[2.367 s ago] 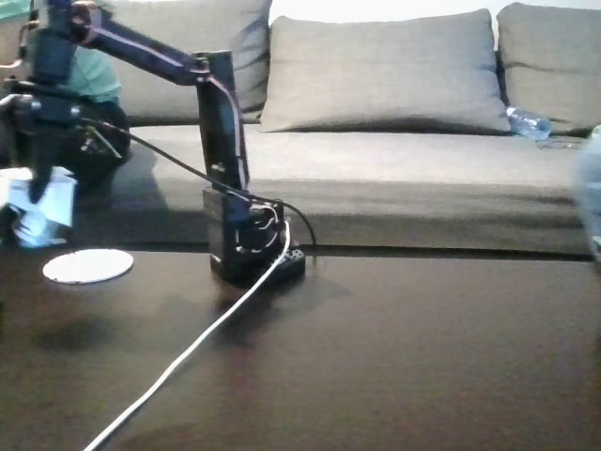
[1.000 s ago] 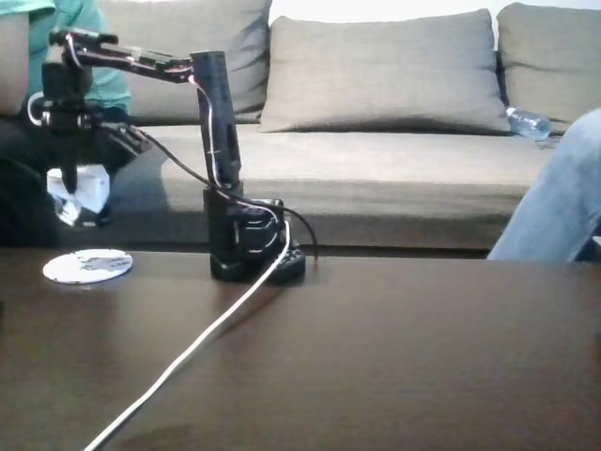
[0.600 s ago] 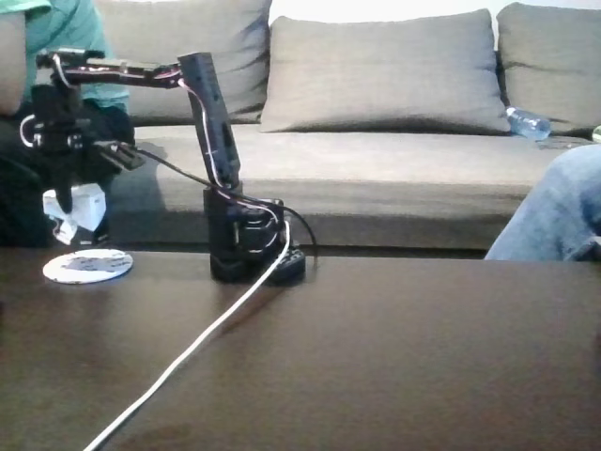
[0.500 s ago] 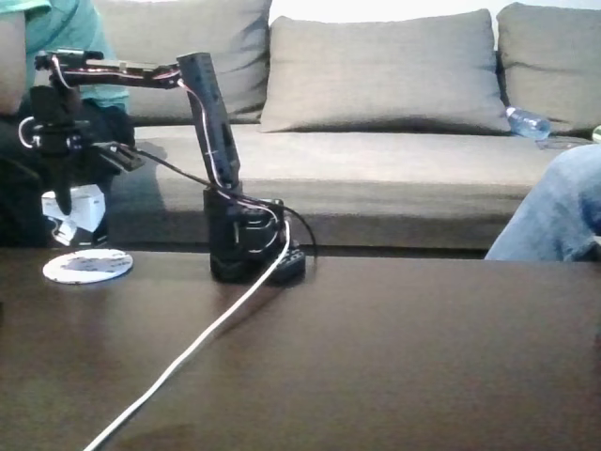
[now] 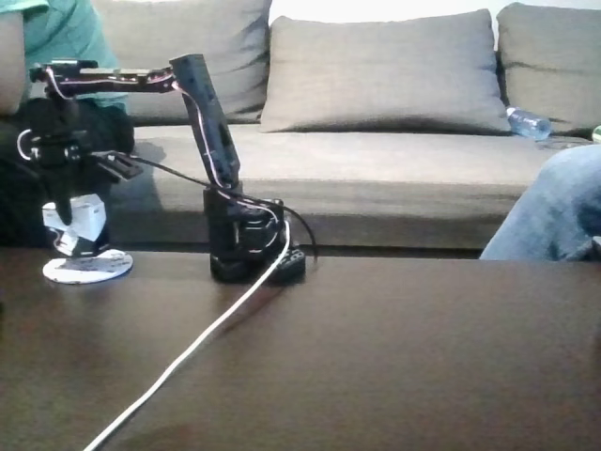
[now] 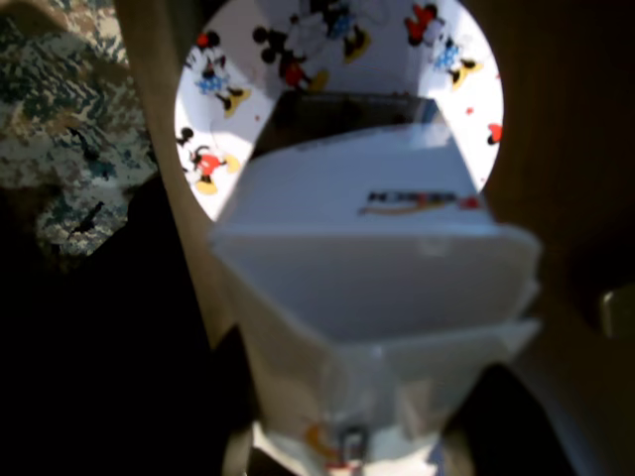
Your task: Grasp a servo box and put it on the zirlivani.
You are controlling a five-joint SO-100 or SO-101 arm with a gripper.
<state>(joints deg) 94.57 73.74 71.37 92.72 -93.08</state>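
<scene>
In the fixed view my gripper [image 5: 69,220] hangs down at the far left, partly open around the servo box [image 5: 87,217], a small carton with a white top and black bottom. The box sits tilted directly over the zirlivani [image 5: 89,269], a flat white round disc on the dark table. Its lower edge is at the disc's surface, and I cannot tell whether they touch. In the wrist view the white servo box [image 6: 367,248] fills the middle. Beyond it lies the zirlivani [image 6: 327,50], printed with cartoon mice. The box hides my fingers there.
The arm's black base [image 5: 249,249] stands at the table's back edge, and a white cable [image 5: 202,338] runs from it to the front edge. A person in a teal shirt [image 5: 56,38] sits behind the gripper. A jeans-clad knee [image 5: 549,207] shows at right. A bottle [image 5: 528,122] lies on the sofa.
The arm has lowered the held box from well above the table down onto or just over the disc, moving slightly right. The knee at right has shifted.
</scene>
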